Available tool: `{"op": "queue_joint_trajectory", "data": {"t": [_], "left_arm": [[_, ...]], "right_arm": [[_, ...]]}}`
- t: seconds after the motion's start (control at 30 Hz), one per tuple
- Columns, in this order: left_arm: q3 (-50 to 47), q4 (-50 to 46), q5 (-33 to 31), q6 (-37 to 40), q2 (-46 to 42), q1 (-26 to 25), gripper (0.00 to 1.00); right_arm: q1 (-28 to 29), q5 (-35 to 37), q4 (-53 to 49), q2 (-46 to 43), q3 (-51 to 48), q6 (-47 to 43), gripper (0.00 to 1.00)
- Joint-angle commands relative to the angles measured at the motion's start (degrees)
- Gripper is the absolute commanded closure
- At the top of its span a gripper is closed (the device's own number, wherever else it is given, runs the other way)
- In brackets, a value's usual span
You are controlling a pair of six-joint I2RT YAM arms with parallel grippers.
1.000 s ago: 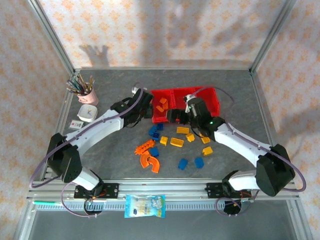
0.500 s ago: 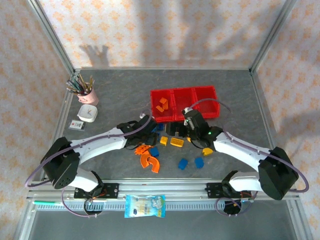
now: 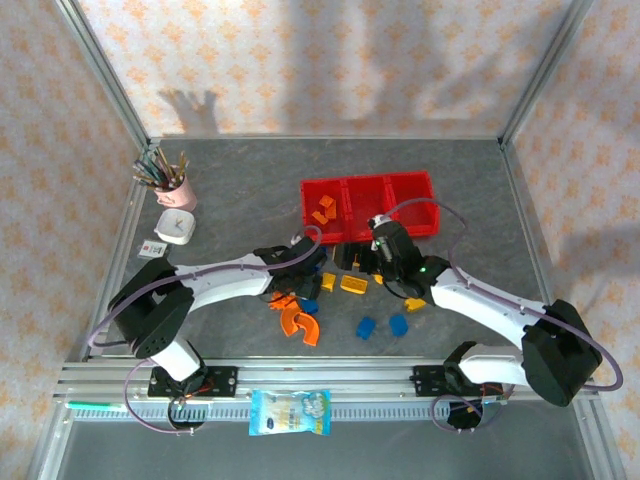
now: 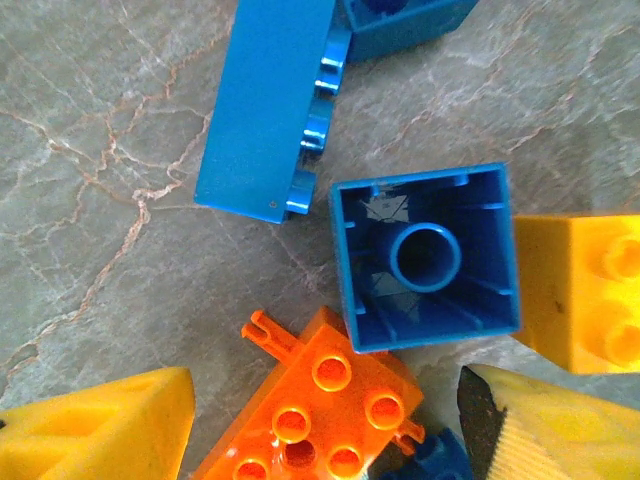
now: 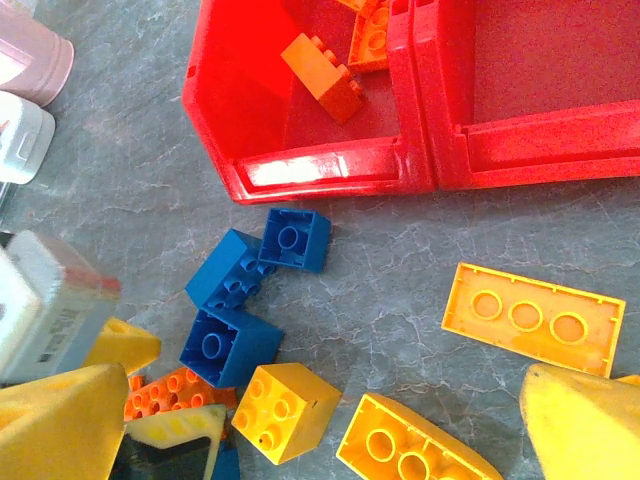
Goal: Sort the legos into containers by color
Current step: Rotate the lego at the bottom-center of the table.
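The small plastic legos (image 3: 353, 284) in orange, yellow and blue are scattered on the grey marbled tabletop (image 3: 230, 180), just in front of the three bright red open-top plastic containers (image 3: 420, 177), which are joined in a row. Orange studded bricks (image 5: 322, 78) are seen inside the leftmost container. In the left wrist view a blue square brick (image 4: 425, 258) is shown upside down, its hollow underside and central tube exposed. A long blue brick (image 4: 265, 100) is turned on its side beside it, a yellow studded brick (image 4: 580, 290) is set against its right side, and an orange many-stud brick (image 4: 320, 410) lies at its lower left corner. The left claw (image 4: 320, 440) is spread, and the orange many-stud brick lies between its yellow fingertips (image 4: 100, 425) without being pinched. The right claw (image 5: 320, 445) is spread wide with nothing pinched, a yellow square brick (image 5: 283, 410) lying between its fingers. A flat yellow three-hole brick (image 5: 530, 318) lies just beyond its right finger, and a cluster of blue bricks (image 5: 260, 270) is found between the claw and the container wall. A curved orange piece (image 3: 300, 325) and two separate blue bricks (image 3: 366, 327) lie nearer the arm bases, apart from both claws. A pink cup of pencils (image 3: 172, 188) stands far to the left.
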Motion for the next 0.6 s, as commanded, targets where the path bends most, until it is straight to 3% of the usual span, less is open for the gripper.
{"op": "queue_joint_trajectory", "data": {"t": [0.0,0.43,0.57], "left_arm": [[0.9,0.2,-1.1,0.3,1.2,0.5,0.27],[-7.2,-0.5,-2.8,-4.8,-6.6,10.2,0.29],[-9.5,2.0,2.1,-6.4,-10.8,10.1,0.27]], "right_arm": [[0.1,1.5,1.2,-0.1,0.0,0.5,0.0],[0.1,0.7,2.2,1.6,1.0,0.5,0.0],[0.0,0.4,2.5,2.4,1.6,0.6,0.0]]}}
